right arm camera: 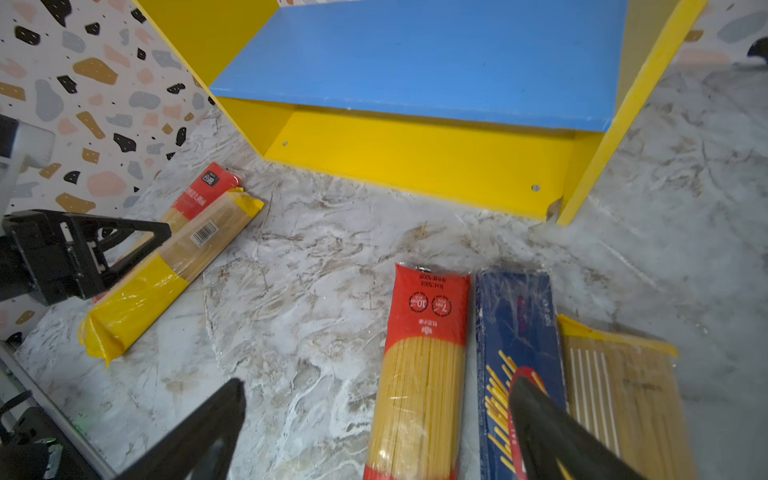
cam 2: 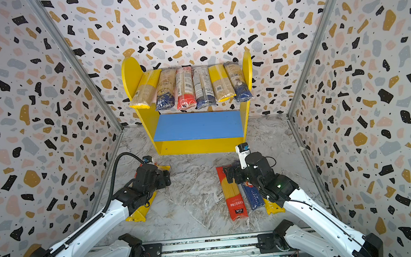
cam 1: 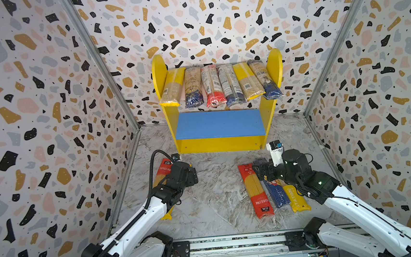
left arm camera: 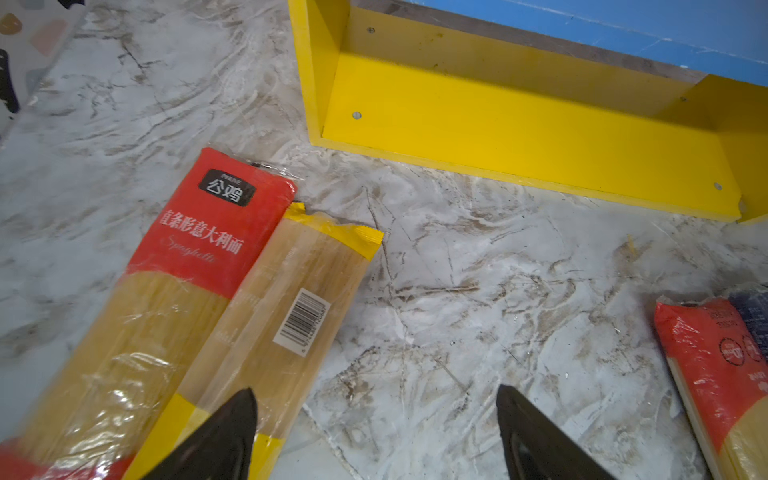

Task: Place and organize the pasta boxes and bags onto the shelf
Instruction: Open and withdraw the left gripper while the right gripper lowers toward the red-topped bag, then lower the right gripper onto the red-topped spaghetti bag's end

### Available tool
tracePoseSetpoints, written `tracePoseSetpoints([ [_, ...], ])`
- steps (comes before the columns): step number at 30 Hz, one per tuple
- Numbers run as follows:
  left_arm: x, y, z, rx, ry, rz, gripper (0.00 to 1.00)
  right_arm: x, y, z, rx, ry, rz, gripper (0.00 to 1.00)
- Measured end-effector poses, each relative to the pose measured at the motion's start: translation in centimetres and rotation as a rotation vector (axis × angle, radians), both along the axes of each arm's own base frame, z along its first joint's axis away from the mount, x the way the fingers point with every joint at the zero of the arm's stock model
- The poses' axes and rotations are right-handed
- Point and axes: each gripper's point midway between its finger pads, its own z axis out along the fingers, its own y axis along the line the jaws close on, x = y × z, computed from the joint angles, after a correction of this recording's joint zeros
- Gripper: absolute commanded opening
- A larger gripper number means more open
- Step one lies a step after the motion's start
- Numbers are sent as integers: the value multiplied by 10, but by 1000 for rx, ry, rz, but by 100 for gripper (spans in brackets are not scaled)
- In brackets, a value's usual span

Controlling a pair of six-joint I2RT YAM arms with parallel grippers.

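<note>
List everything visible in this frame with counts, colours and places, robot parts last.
shelf: one, yellow sides and base, blue lower board, against the back wall.
shelved packs: six, two yellow-ended, three dark-blue, one red, side by side on the upper board.
left pair: two, red-ended pack and yellow-ended pack, touching, on the table.
right trio: three, red-ended bag, blue box, yellow STATIME pack, side by side on the table.
table: one, grey marble.
walls: three, terrazzo pattern.
left pincer: one, black, open, over the left pair.
right pincer: one, black, open, over the right trio.

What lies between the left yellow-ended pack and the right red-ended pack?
Only bare marble surface, from yellow-ended pack to red-ended pack; right wrist view shows it.
</note>
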Motion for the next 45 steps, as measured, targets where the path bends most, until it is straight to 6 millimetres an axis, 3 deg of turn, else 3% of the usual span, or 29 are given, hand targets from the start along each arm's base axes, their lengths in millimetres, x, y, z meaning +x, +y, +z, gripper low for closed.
tracePoseSetpoints([
  [7, 3, -28, -5, -24, -14, -76, 89, -21, 4, -41, 4, 107, 0, 99],
  [15, -4, -82, -4, -21, -32, -226, 88, -45, 9, -85, -29, 220, -4, 99],
  [24, -13, -113, 7, -31, -87, -317, 89, -57, 13, -119, -89, 311, -20, 99],
  [33, -24, -110, -6, -25, -82, -332, 89, -69, 13, -153, -160, 395, -33, 99],
  [45, -27, -104, 2, -39, -116, -322, 89, -79, 8, -188, -243, 472, -57, 100],
])
